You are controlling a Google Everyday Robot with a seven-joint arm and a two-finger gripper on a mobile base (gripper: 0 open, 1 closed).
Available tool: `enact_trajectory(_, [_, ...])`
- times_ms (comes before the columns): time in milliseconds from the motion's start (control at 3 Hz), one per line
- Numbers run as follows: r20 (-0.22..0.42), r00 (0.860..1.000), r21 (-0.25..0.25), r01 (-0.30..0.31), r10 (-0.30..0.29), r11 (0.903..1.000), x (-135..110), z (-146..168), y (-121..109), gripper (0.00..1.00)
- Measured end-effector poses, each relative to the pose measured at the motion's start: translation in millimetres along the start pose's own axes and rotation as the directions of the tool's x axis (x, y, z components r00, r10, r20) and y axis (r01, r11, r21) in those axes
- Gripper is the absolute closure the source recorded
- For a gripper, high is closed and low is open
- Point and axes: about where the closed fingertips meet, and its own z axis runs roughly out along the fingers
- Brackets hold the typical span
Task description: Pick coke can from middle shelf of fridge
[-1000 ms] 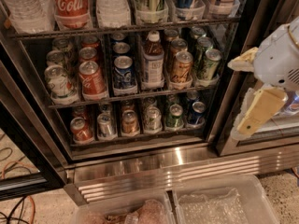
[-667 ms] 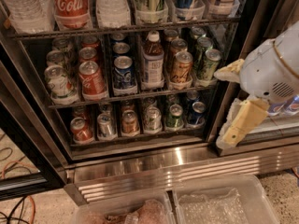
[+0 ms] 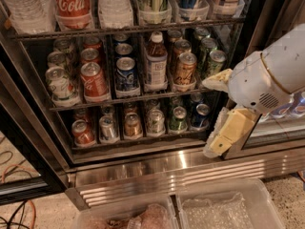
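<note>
The fridge (image 3: 181, 171) stands open in front of me. Its middle shelf (image 3: 128, 99) holds cans in lanes and one brown bottle (image 3: 156, 63). The coke can (image 3: 94, 80) is red with white script. It stands at the front of the second lane from the left, with more red cans behind it. My gripper (image 3: 218, 111) is at the right, outside the shelf opening, level with the middle and lower racks. Its cream fingers (image 3: 224, 136) are spread apart and hold nothing. It is well to the right of the coke can.
The top rack holds tall bottles, among them a large red Coca-Cola bottle (image 3: 71, 4). The bottom rack (image 3: 138, 137) holds cans only. A white-and-green can (image 3: 60, 85) stands left of the coke can. Clear plastic bins (image 3: 224, 209) lie on the floor below. Cables (image 3: 19, 209) lie at the lower left.
My arm and gripper have moved left and a little down, closer to the right edge of the open shelves. The cans have not moved.
</note>
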Motion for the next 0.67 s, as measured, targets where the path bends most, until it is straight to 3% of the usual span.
enact_trajectory(667, [0.126, 0.992, -0.035, -0.005, 0.009, 0.9994, -28, 47, 3, 0.0])
